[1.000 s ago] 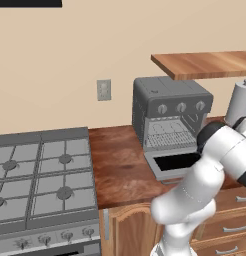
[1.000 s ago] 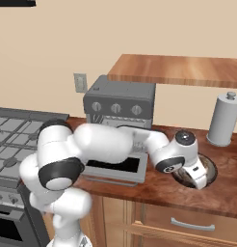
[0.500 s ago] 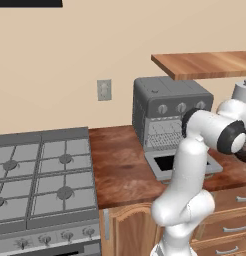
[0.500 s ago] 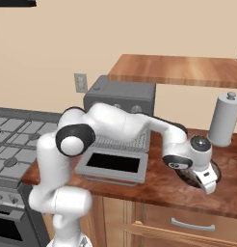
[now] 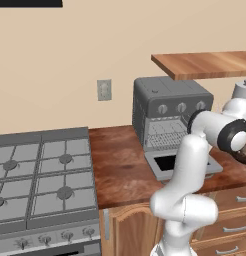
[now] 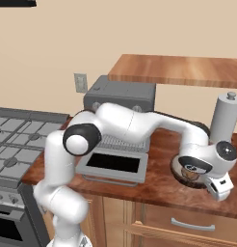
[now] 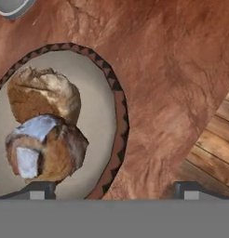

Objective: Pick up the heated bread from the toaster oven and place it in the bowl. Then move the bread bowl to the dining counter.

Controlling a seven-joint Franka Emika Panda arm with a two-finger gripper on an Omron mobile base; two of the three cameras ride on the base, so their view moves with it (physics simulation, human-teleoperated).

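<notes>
Bread: two brown lumps (image 7: 44, 135) lying in the bowl, touching each other, one partly over the other.
Bowl: dark patterned rim (image 7: 119, 122), pale inside; sits on the table (image 7: 172, 79) right of the toaster oven (image 6: 121, 99).
Toaster oven: door dropped open, wire rack visible.
Gripper: (image 7: 114, 189) above the bowl, fingers (image 7: 38, 190) spread wide, holding nothing.
Canister: white, (image 6: 224, 118) behind the bowl.

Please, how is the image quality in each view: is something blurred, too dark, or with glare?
Left base view: even light, sharp, no glare; the toaster oven is clear. Right base view: soft shadow under the open oven door, the bowl partly hidden by the arm. Hand view: coarse, slightly blurry texture on the bread.
</notes>
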